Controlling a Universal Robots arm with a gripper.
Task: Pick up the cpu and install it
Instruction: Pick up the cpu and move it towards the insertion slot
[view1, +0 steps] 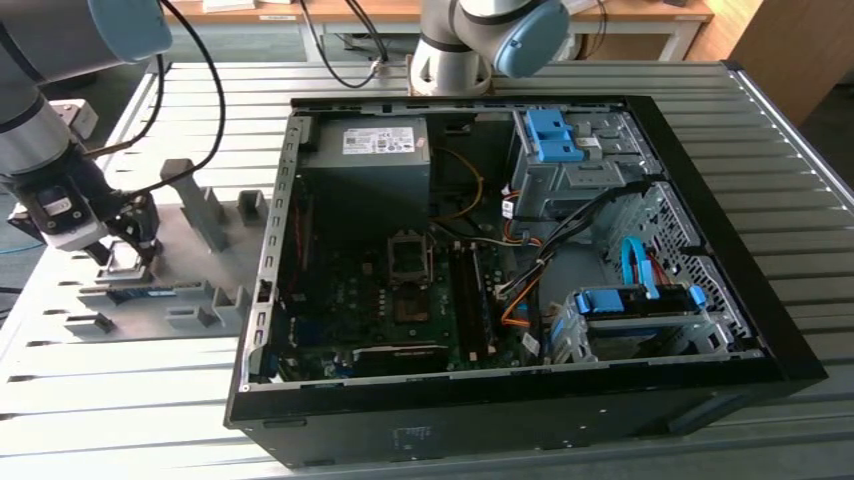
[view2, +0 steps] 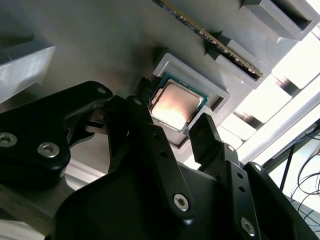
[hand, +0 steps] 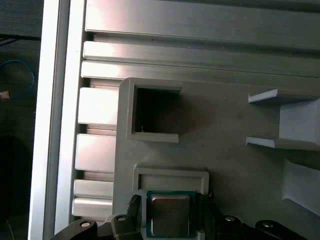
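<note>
The cpu (view2: 176, 105) lies directly under my gripper (view2: 172, 116), between my two fingers (view2: 150, 130), one at each of two opposite edges. In both wrist views it sits flat in a shallow square pocket of the grey fixture plate (view2: 100, 45), not lifted out. My jaws stand apart at about the chip's own width, close in on it. I cannot tell whether the pads actually press its sides.

The chip is small, thin and square. It has a silvery metal face that catches a warm, pale glare, with a narrow green border showing around the metal in the first wrist view (hand: 170, 215). Just past my fingertips, a long narrow memory stick (view2: 210, 32) stands on edge in its own slot. In the first wrist view another square pocket (hand: 155, 112) sits a little ahead of my gripper (hand: 169, 222).

In the exterior view my arm (view1: 34, 140) comes down steeply, with the wrist pointed at the plate and the gripper (view1: 127, 250) low against it — fingertips down among the raised grey holders. The open computer case (view1: 747, 300) lies well apart from my gripper, beside the plate, and its dark socket frame (view1: 407, 255) is out in the middle of the board. Both plate and case rest on the slatted aluminium table (view1: 134, 420).
</note>
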